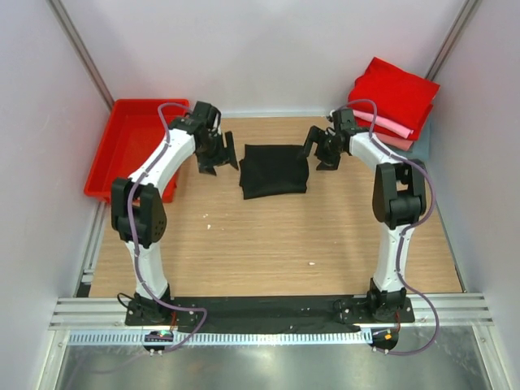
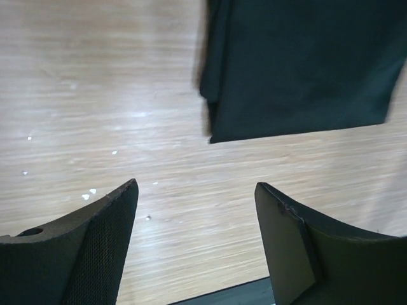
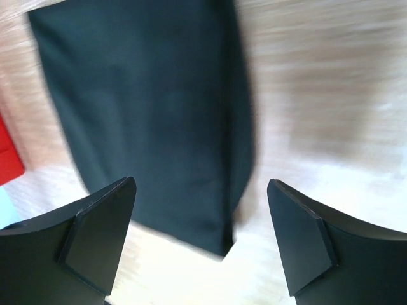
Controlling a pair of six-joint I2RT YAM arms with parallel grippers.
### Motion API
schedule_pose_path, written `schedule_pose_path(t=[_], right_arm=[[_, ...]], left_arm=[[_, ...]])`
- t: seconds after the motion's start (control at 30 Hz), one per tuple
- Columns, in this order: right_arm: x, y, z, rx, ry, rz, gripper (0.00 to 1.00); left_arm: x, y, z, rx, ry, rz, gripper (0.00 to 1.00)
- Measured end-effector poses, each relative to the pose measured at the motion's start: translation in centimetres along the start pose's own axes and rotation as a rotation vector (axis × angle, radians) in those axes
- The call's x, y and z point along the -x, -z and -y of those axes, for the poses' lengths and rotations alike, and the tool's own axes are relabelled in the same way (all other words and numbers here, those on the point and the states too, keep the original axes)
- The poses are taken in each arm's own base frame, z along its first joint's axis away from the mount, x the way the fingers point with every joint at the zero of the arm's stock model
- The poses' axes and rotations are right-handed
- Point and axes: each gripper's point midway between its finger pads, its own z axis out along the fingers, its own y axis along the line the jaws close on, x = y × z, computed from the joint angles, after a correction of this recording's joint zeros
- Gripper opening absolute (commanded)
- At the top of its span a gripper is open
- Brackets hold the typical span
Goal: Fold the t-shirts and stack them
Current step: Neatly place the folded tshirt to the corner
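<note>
A black t-shirt [image 1: 275,170] lies folded into a rectangle on the wooden table, at the far middle. It also shows in the left wrist view [image 2: 299,63] and in the right wrist view [image 3: 146,114]. My left gripper [image 1: 218,159] is open and empty, just left of the shirt, apart from it [image 2: 197,190]. My right gripper [image 1: 318,154] is open and empty, just right of the shirt [image 3: 202,184]. A stack of folded t-shirts stands at the far right corner: bright red [image 1: 394,93] on top, pink [image 1: 390,127] below, grey-teal [image 1: 422,144] at the bottom.
A red plastic tray [image 1: 128,146] stands at the far left, behind my left arm. White walls close the table on three sides. Small white specks [image 2: 89,194] lie on the wood. A black strip [image 1: 268,307] runs along the near edge.
</note>
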Motion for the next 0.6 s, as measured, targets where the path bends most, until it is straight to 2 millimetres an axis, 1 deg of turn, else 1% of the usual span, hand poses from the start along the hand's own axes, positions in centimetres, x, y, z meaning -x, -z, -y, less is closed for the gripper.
schedule_pose_path(t=[0.1,0.13,0.17,0.23,0.27,0.33,0.4,0.47,0.53,0.6], right_arm=[[-0.3,-2.0,1.6,-0.001,-0.024,-0.025,0.91],[-0.4,-2.7,2.2,0.0,-0.032,-0.035,0.91],[-0.5,-3.1,2.2,0.02,-0.046,-0.046,0.91],[0.3,-3.4,2.1,0.037,-0.036,-0.022,0.91],[0.4,-3.6,2.0,0.048,-0.037,-0.019,0.91],[0.6,-3.9,1.5,0.075,-0.03,-0.013,0.91],[0.9,-4.2,1.2,0.098,-0.027,-0.005,0.91],[1.1,-4.4,0.8,0.123,-0.025,0.002,0.91],[1.3,-4.7,0.5,0.148,-0.025,0.009,0.91],[1.5,-4.9,0.1,0.175,-0.027,0.015,0.91]], left_arm=[[-1.8,-1.5,-1.5,0.053,-0.005,-0.049,0.74],[-2.1,-1.8,-1.7,0.062,-0.006,-0.057,0.74],[-2.2,-2.2,-1.7,0.061,-0.005,-0.058,0.74],[-1.4,-3.0,-1.2,0.034,0.005,-0.026,0.78],[-1.1,-3.5,-0.9,0.017,0.009,-0.016,0.8],[0.1,-4.8,-0.1,-0.025,0.024,0.019,0.83],[0.9,-6.6,0.5,-0.06,0.038,0.04,0.84],[1.3,-8.7,0.7,-0.083,0.053,0.042,0.84],[1.4,-11.1,0.6,-0.088,0.071,0.03,0.84],[1.4,-13.2,0.3,-0.084,0.088,0.019,0.8]])
